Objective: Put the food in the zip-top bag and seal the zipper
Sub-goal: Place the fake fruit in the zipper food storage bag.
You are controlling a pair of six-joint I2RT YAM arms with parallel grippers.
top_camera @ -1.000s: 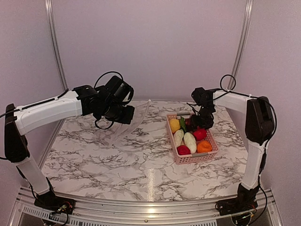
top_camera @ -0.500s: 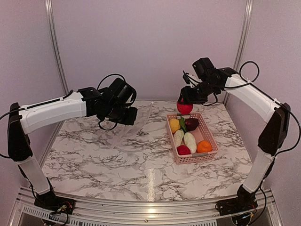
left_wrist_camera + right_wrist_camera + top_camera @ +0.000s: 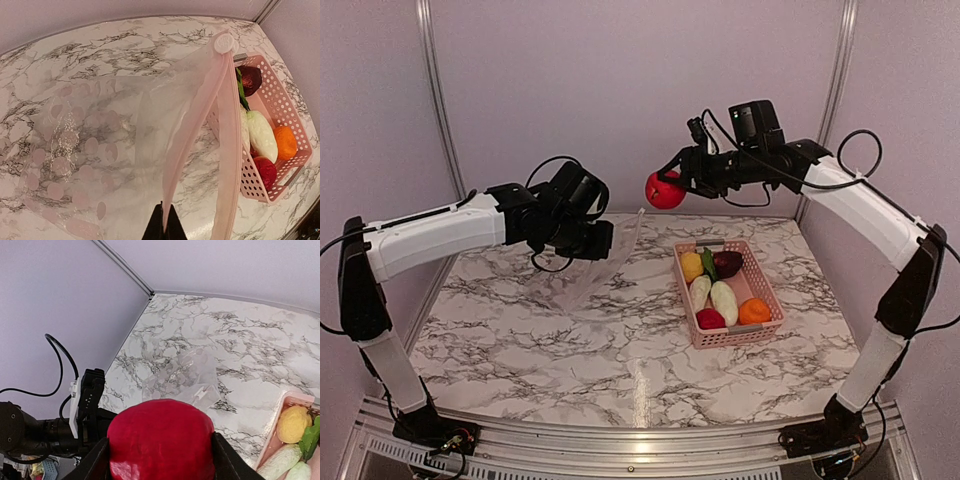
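Note:
My right gripper (image 3: 667,188) is shut on a red round food piece (image 3: 664,191) and holds it high in the air, left of the basket and above and to the right of the bag's mouth. In the right wrist view the red piece (image 3: 161,437) fills the space between the fingers (image 3: 95,462). My left gripper (image 3: 167,225) is shut on one lip of the clear zip-top bag (image 3: 90,150), lifting it. The mouth gapes, edged by the pale pink zipper (image 3: 222,130). The bag (image 3: 582,275) hangs down to the table.
A pink lattice basket (image 3: 738,336) at the right holds a yellow piece (image 3: 691,266), a dark maroon one (image 3: 728,263), a green leaf (image 3: 708,262), white oblong ones (image 3: 724,300), an orange one (image 3: 754,311) and a red one (image 3: 710,319). Walls close in behind.
The right arm lifted the red piece out of the basket and carried it up and to the left, towards the bag. The left gripper kept hold of the bag and barely shifted.

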